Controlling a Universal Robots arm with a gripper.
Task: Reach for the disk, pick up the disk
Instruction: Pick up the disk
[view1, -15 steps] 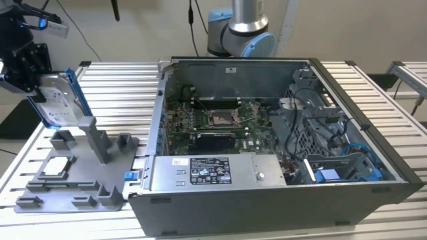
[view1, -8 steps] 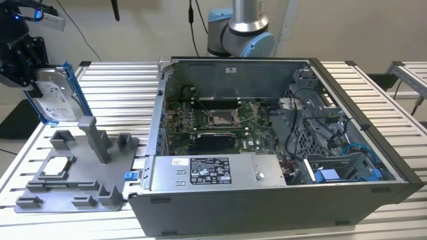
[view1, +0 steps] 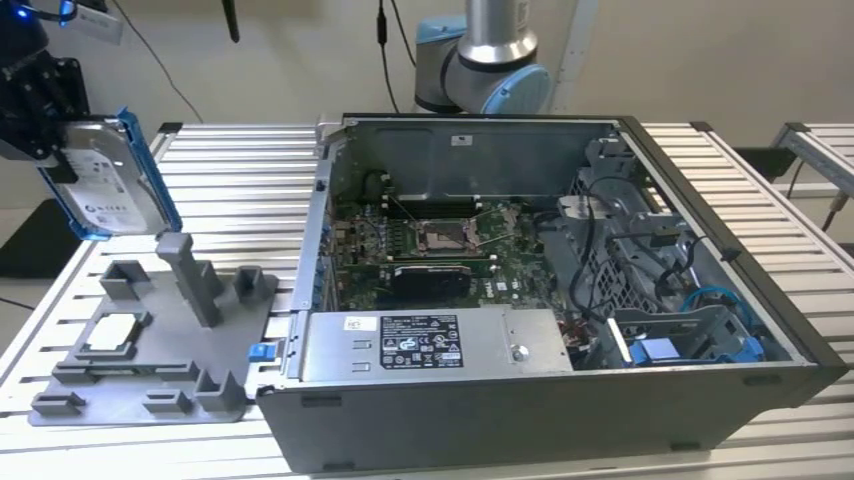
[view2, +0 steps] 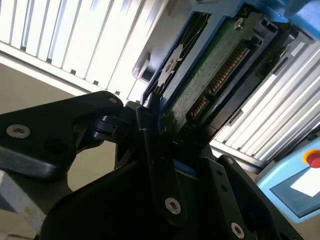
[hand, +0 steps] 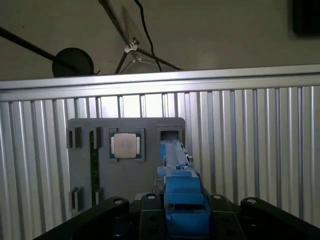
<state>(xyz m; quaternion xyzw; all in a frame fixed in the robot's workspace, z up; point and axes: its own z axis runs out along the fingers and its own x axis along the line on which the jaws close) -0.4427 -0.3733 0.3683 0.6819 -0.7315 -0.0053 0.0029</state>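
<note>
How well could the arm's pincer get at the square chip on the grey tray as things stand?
Probably not: the pincer is shut on the disk, held above the grey tray. The chip itself lies uncovered.

Counts: 1 disk (view1: 107, 185), 1 hand (view1: 56, 155), 1 robot arm (view1: 487, 50). 1 grey fixture plate (view1: 160, 375), 1 square chip (view1: 114, 332) on it. 1 open computer case (view1: 534, 425), 1 power supply (view1: 427, 345) inside, 1 processor socket (view1: 441, 237). 2 slatted benches: main bench (view1: 234, 170), another bench (view1: 821, 150) at the exterior view's right edge. 1 red button (view2: 312, 160) in the second wrist view.
</note>
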